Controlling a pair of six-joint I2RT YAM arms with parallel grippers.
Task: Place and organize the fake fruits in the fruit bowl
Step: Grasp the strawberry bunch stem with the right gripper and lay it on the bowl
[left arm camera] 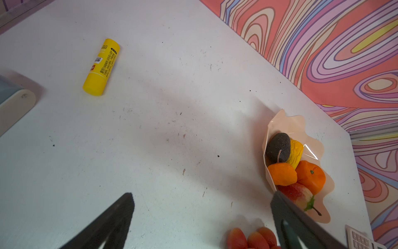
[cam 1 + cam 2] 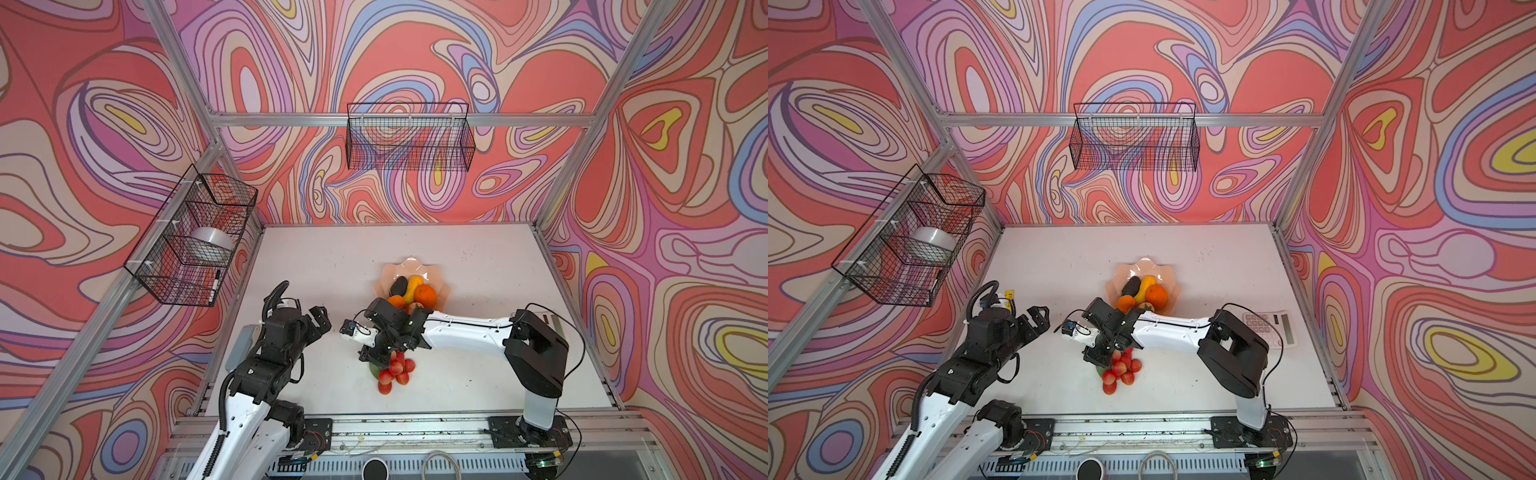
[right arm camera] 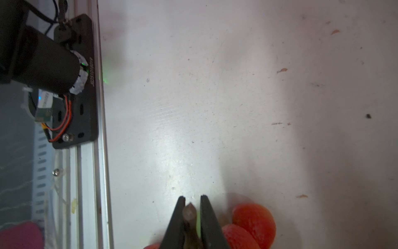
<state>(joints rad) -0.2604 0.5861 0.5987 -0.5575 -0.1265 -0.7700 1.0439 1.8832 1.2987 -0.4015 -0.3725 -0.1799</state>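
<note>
The peach-pink fruit bowl (image 2: 405,266) (image 2: 1142,264) (image 1: 286,120) stands mid-table. It holds a dark avocado (image 2: 400,285) (image 1: 277,148), a yellow-orange fruit (image 2: 412,286), a large orange (image 2: 424,295) (image 1: 311,175), a small orange (image 2: 397,301) (image 1: 282,173) and a red apple (image 1: 298,194). The bunch of red berries (image 2: 395,370) (image 2: 1121,370) (image 3: 252,222) lies on the table in front of the bowl. My right gripper (image 2: 374,358) (image 3: 192,197) is shut on its brown stem (image 3: 189,213). My left gripper (image 2: 320,320) (image 1: 202,194) hangs open and empty to the left.
A yellow tube (image 1: 101,66) (image 2: 1007,296) lies at the table's left side. A calculator (image 2: 1273,328) sits at the right edge behind the right arm. Black wire baskets hang on the back wall (image 2: 409,137) and the left wall (image 2: 195,237), the latter holding a white round object (image 2: 210,245).
</note>
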